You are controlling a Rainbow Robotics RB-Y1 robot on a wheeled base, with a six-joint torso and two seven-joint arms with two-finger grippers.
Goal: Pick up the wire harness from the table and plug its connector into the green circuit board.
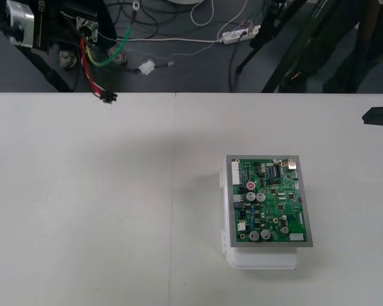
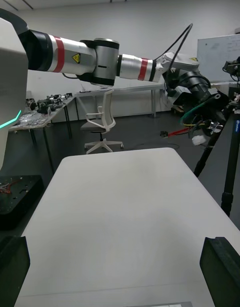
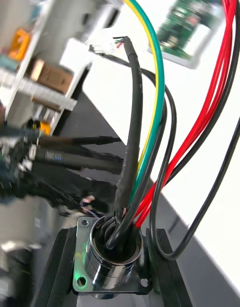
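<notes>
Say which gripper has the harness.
The left gripper: its fingers clamp the metal socket of the harness, at the table's far left edge. The right gripper stands open at the right edge, holding nothing.

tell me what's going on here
The left gripper is shut on the round metal socket of the red, black and green wire harness, holding it in the air by the light table's far left edge, its small black plug dangling. The green circuit board lies apart on the table. The right gripper waits open at the right.
</notes>
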